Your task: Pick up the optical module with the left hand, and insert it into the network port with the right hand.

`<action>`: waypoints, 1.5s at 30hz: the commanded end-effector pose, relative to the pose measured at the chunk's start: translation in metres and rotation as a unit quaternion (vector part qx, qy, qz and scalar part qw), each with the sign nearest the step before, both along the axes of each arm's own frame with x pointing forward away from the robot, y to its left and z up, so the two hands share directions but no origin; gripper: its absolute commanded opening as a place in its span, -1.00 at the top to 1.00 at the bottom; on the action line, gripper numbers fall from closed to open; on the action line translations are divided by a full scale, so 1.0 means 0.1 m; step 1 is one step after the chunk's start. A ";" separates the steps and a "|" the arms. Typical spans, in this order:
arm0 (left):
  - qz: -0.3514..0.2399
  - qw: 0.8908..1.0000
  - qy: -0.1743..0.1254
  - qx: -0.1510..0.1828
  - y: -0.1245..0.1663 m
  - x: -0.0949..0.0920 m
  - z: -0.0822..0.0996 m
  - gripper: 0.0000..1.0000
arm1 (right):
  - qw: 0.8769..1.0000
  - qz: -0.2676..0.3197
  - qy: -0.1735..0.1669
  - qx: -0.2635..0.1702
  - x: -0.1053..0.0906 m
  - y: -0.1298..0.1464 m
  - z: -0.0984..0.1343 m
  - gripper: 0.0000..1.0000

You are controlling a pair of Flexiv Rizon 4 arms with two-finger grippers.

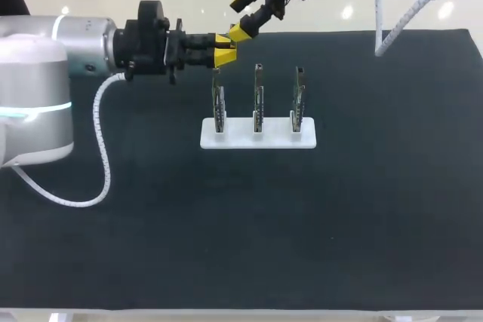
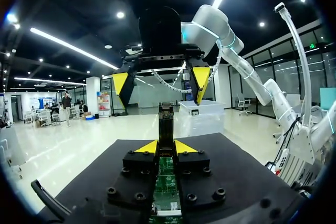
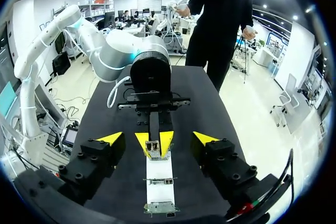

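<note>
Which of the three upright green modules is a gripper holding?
None of them: left gripper holds a separate module above the white stand; all three stand untouched.

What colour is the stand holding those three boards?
The stand is white, clearest in head view.

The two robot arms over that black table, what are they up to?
The left gripper is shut on a small optical module and holds it level above the table. The right gripper hangs just ahead of it with its fingers open, not touching the module. Below them, three more modules stand upright in a white rack. It looks as if a hand-over from one arm to the other is about to happen.
</note>
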State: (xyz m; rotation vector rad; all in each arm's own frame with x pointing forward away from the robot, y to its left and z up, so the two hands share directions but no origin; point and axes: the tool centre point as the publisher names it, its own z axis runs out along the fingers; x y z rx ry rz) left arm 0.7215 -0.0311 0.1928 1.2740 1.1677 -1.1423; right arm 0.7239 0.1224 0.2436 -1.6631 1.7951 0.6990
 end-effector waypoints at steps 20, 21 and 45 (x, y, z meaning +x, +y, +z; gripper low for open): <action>0.000 1.000 0.000 0.000 0.00 0.00 0.00 1.00 | 1.000 -0.012 -0.009 -0.001 -0.08 0.02 -0.05 0.34; 0.000 1.000 0.000 0.000 0.00 0.00 0.00 1.00 | 1.000 -0.012 -0.010 -0.001 -0.08 0.03 -0.05 0.35; 0.000 1.000 0.000 0.000 0.00 0.00 0.00 -1.00 | 1.000 -0.013 -0.019 -0.004 -0.05 0.07 -0.07 1.00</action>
